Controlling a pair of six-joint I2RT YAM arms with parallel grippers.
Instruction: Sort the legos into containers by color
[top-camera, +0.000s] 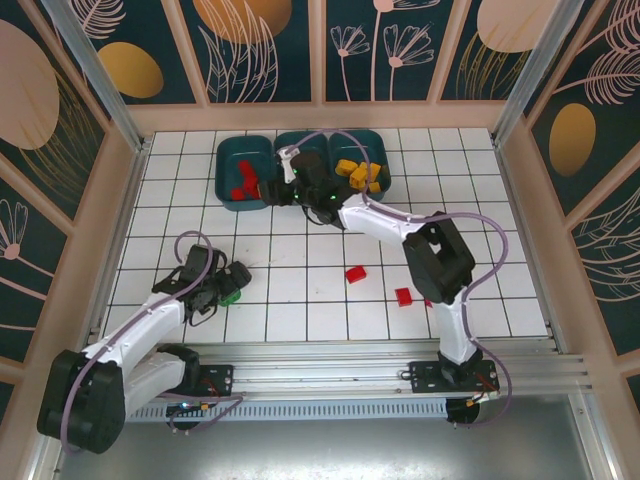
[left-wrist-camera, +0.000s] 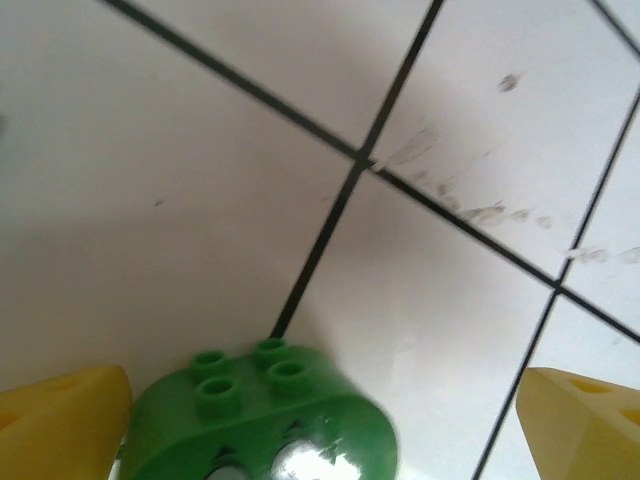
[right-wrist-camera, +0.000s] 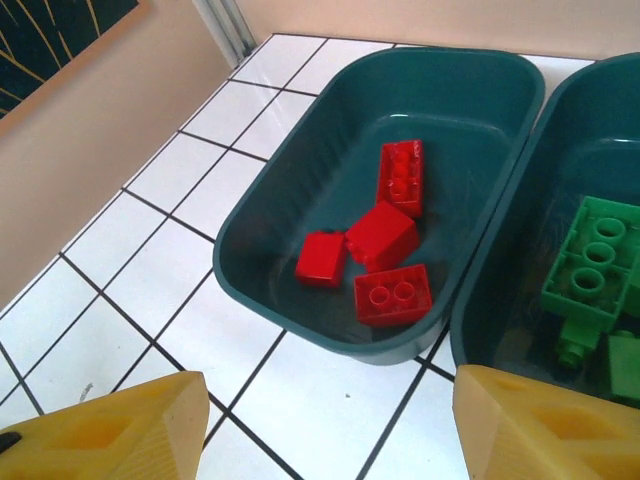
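A rounded green lego lies on the white tile between the yellow fingers of my left gripper, close to the left finger. The jaws stand open around it. From above, this gripper is at the near left. Three teal containers stand at the back. The left one holds several red legos, the middle one holds green legos, and the right one holds yellow legos. My right gripper hovers open and empty in front of the left container.
Three red legos lie loose on the tiles right of centre, beside the right arm's elbow. Patterned walls close in the floor on three sides. The right arm stretches across the middle toward the containers.
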